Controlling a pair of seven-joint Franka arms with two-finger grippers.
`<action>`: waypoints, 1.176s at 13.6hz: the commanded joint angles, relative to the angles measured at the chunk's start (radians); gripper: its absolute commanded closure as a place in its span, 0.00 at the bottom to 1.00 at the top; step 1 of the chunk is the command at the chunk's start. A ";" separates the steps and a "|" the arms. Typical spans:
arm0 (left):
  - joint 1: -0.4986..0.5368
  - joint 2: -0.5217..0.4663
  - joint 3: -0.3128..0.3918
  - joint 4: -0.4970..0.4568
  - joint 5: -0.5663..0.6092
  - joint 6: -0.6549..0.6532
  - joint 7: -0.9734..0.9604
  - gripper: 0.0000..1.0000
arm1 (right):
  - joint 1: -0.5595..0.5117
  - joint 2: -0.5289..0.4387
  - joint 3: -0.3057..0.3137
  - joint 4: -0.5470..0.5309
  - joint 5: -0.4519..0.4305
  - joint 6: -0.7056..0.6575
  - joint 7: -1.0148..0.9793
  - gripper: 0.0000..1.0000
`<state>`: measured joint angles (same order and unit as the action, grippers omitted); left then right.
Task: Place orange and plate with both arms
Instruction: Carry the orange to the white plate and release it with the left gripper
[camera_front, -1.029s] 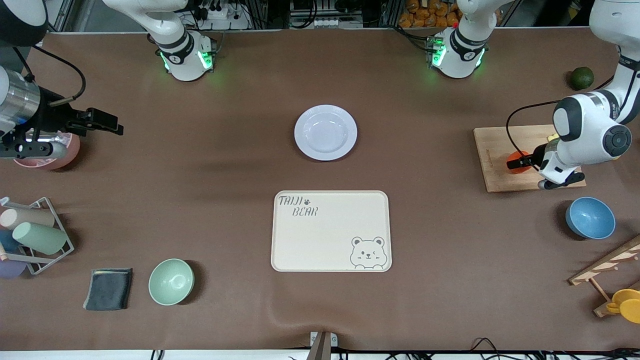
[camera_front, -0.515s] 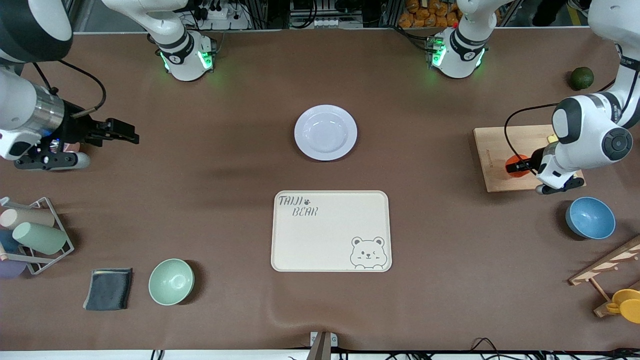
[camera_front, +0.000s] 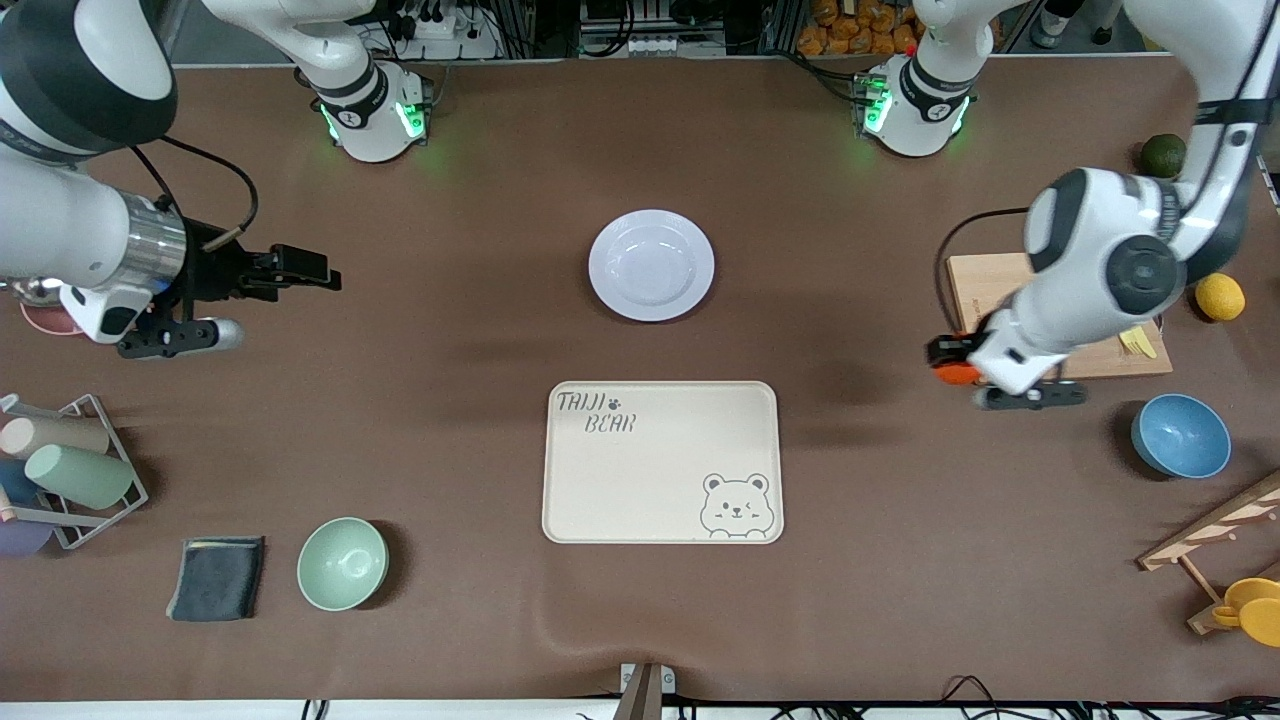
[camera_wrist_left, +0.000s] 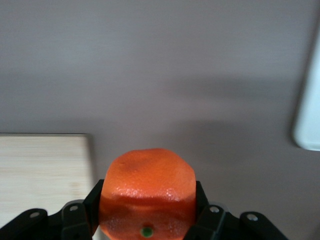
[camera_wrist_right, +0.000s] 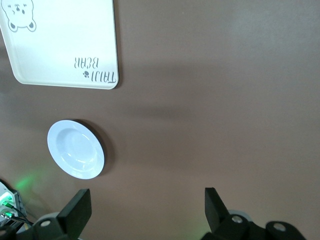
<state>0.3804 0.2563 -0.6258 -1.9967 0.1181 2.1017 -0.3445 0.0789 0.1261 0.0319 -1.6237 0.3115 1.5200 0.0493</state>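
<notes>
The left tool grips the orange above the table, at the plate's four o'clock. The right tool hangs wide open and empty at the plate's nine o'clock.

orange mostly hidden under left arm in front view | cutting board partly covered by arm | pink bowl mostly hidden by right arm

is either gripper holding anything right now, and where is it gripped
The left gripper holds the orange, its fingers pressed on two opposite flanks, in the air over the table beside the cutting board. The right gripper is open and holds nothing.
</notes>
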 joint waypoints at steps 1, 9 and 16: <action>-0.194 0.089 -0.017 0.068 0.008 0.023 -0.217 0.95 | -0.019 0.009 -0.006 -0.062 0.033 0.009 0.001 0.00; -0.624 0.240 -0.011 0.087 0.023 0.207 -0.798 0.93 | 0.071 0.115 -0.004 -0.283 0.319 0.250 -0.002 0.00; -0.725 0.405 -0.008 0.085 0.232 0.264 -1.073 0.92 | 0.190 0.081 -0.004 -0.447 0.391 0.307 -0.038 0.00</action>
<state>-0.3238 0.6309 -0.6381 -1.9322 0.3213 2.3616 -1.3834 0.2733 0.2632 0.0335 -1.9874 0.6815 1.8049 0.0405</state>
